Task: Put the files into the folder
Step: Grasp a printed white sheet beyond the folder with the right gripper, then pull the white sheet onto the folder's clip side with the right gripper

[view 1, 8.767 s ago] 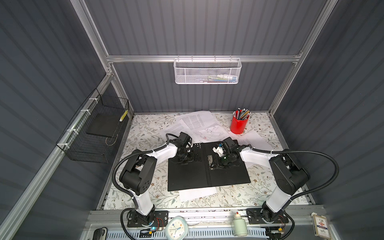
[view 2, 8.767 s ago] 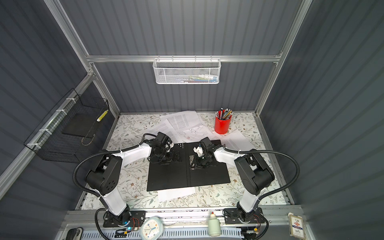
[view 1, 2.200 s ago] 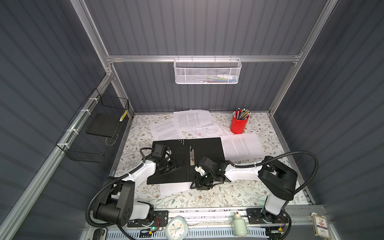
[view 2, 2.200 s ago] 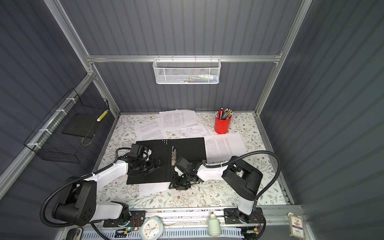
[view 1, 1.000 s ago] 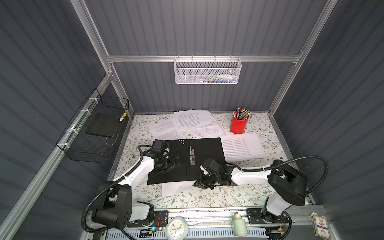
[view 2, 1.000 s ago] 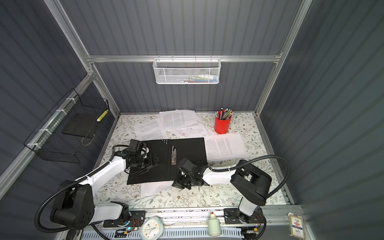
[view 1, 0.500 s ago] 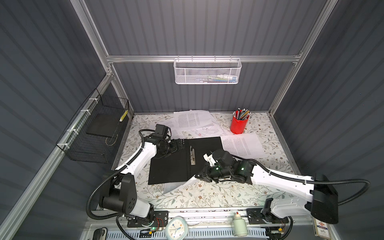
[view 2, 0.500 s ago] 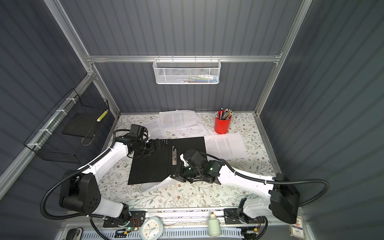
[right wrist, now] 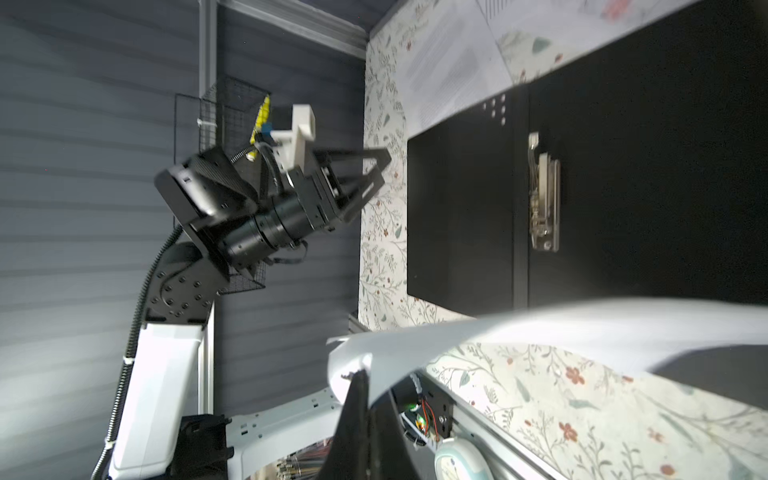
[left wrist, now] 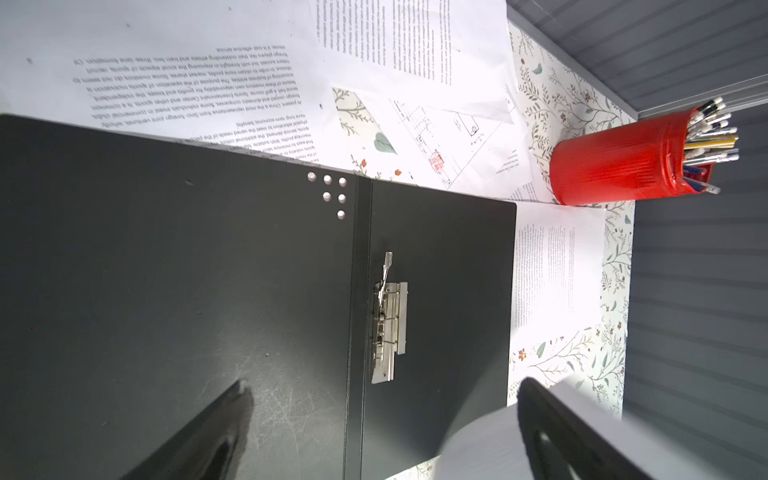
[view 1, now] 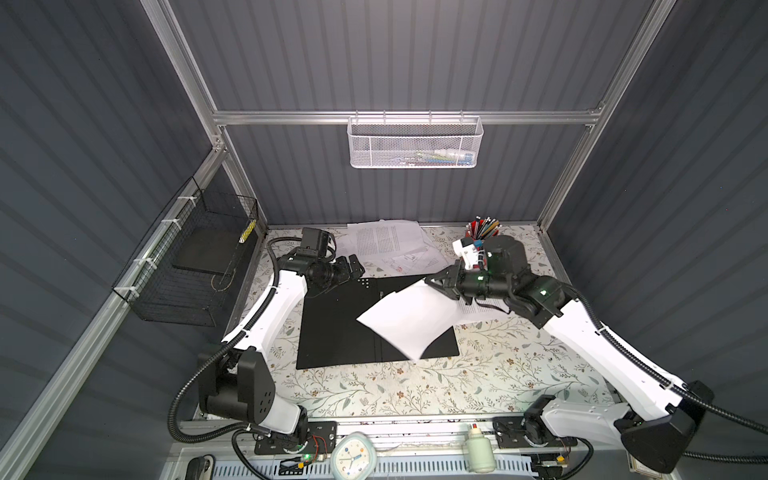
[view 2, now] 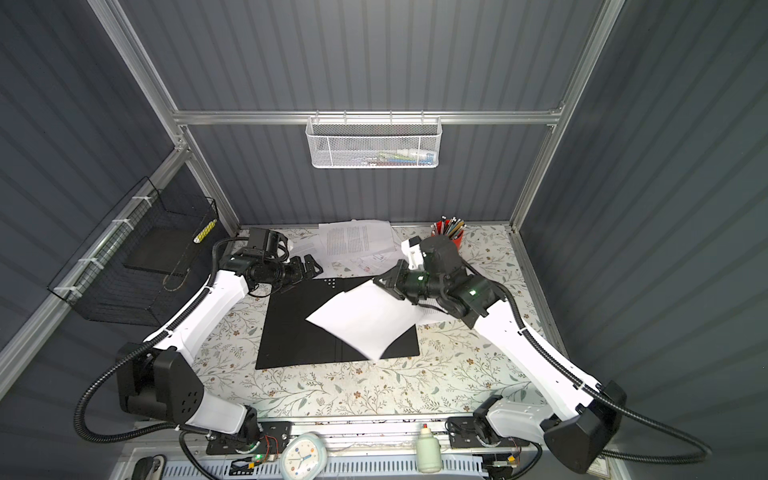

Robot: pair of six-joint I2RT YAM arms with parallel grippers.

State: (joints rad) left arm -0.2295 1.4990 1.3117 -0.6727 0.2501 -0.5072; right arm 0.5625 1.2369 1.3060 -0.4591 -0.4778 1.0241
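The folder [view 1: 332, 328] [view 2: 291, 332] lies open on the table, black inside up, with its metal clip [left wrist: 388, 320] [right wrist: 542, 199] at the spine. My right gripper [view 1: 430, 282] [view 2: 380, 282] [right wrist: 361, 374] is shut on one corner of a white sheet [view 1: 409, 320] [view 2: 361, 318] [right wrist: 540, 332], one of the files. The sheet hangs curved above the folder's right half. My left gripper [view 1: 357, 266] [view 2: 311, 264] [left wrist: 382, 386] hovers open and empty over the folder's far left corner. More files [view 1: 386, 239] [left wrist: 208, 75] lie behind the folder, and another sheet [left wrist: 548, 270] lies right of it.
A red pencil cup [view 1: 482, 228] [left wrist: 615, 166] stands at the back right, close to my right wrist. A black wire basket [view 1: 195, 266] hangs on the left wall and a white mesh basket [view 1: 415, 143] on the back wall. A clock [view 1: 353, 457] and bottle [view 1: 478, 449] sit at the front rail.
My right gripper has risen from the folder's front edge and swung back and right, carrying the sheet over the folder. My left gripper has moved from the folder's left half to its far left corner.
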